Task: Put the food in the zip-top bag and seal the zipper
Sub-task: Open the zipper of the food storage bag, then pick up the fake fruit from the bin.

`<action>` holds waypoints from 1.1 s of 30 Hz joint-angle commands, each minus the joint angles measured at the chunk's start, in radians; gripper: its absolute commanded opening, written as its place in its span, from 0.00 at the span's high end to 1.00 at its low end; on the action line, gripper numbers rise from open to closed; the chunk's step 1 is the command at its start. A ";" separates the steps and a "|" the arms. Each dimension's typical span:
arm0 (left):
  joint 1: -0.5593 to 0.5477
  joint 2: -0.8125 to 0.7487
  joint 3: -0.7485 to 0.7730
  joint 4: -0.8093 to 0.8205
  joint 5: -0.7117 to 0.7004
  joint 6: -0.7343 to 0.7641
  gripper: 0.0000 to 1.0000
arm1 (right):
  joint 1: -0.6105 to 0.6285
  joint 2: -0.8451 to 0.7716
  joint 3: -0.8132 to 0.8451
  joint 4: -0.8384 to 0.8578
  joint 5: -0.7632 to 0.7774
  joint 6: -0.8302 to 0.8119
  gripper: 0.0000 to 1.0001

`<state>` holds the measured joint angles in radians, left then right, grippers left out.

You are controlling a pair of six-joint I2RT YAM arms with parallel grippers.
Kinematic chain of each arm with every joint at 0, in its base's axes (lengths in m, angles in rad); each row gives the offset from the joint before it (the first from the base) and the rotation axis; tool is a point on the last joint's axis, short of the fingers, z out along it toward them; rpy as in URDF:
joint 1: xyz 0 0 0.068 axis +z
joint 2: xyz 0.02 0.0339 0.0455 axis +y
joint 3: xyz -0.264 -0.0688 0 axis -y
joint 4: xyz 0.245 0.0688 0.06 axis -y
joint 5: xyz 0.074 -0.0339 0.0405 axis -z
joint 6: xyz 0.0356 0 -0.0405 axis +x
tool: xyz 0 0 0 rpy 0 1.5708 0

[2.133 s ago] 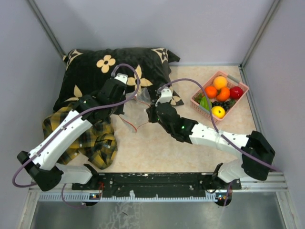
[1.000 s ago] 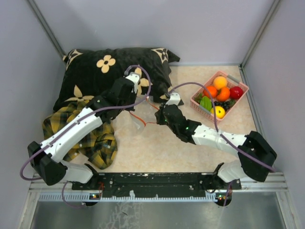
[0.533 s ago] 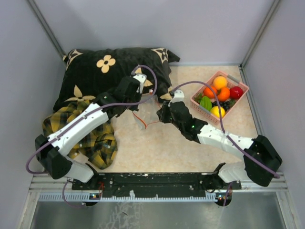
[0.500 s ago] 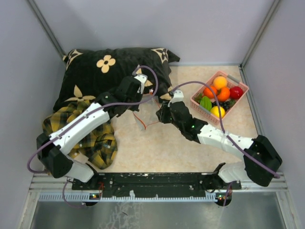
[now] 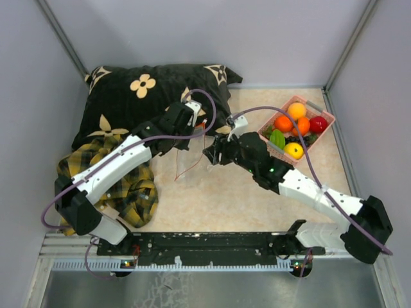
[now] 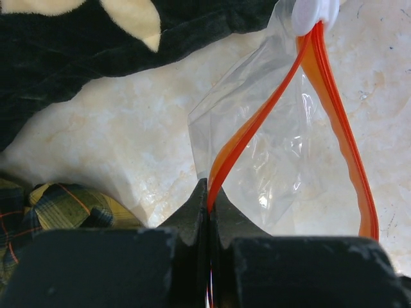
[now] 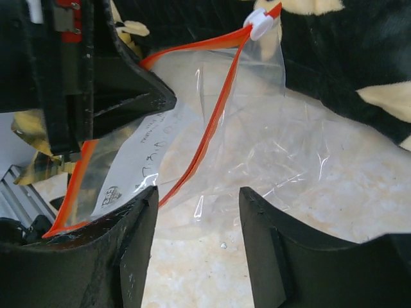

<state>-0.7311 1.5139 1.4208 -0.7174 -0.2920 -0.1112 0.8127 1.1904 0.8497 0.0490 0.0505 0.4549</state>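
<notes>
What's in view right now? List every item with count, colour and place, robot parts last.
zip-top bag: one, clear, between the two grippers
zipper: one, red-orange, along the bag's mouth, open
slider: one, white, at one end of the zipper
toy fruits: several, orange, red, green, yellow, dark, in the basket
basket: one, pink, far right
pillow: one, black with cream flowers, far left
plaid cloth: one, yellow-black, near left
table: one, beige, under everything
left gripper: one, black, shut on the zipper
right gripper: one, black, open by the bag
</notes>
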 commanded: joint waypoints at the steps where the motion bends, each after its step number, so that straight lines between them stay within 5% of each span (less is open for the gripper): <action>1: 0.004 0.000 0.042 -0.017 -0.013 0.004 1.00 | -0.018 -0.085 0.052 -0.051 -0.002 -0.058 0.44; 15: 0.004 0.019 0.136 -0.098 -0.105 0.008 1.00 | -0.229 -0.180 0.042 -0.247 0.146 -0.118 0.36; 33: 0.010 -0.032 0.074 -0.084 -0.153 0.011 1.00 | -0.624 0.152 0.167 -0.219 0.243 -0.184 0.33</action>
<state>-0.7303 1.5143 1.5204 -0.8150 -0.4431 -0.1070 0.2371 1.2678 0.9169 -0.2237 0.2687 0.3336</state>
